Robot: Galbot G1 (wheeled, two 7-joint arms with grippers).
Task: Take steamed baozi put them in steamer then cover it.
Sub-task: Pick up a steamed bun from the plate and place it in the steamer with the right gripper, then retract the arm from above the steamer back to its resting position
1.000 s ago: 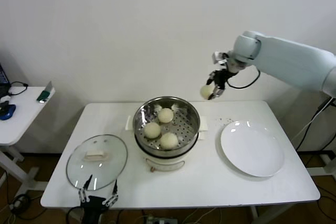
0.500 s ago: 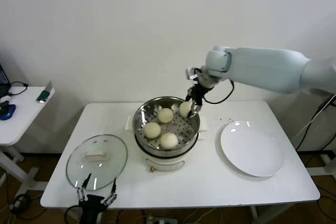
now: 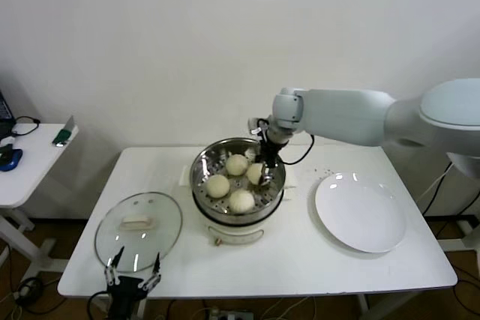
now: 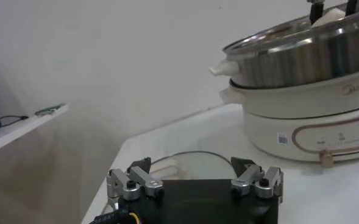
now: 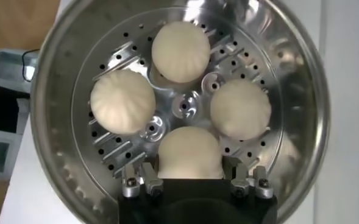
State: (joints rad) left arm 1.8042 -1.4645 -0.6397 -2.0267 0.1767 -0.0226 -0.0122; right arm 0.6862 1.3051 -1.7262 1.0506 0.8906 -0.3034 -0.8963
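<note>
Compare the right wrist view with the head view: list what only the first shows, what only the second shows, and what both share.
Only the right wrist view: the close top-down detail of the perforated floor of the steamer and the fourth baozi clamped between the right gripper fingers.

Only the head view: the glass cover lying on the table, the empty white plate, the left gripper open at the table's near edge, and a side table.

Both: the steamer with four baozi inside it, the cover not yet on.
</note>
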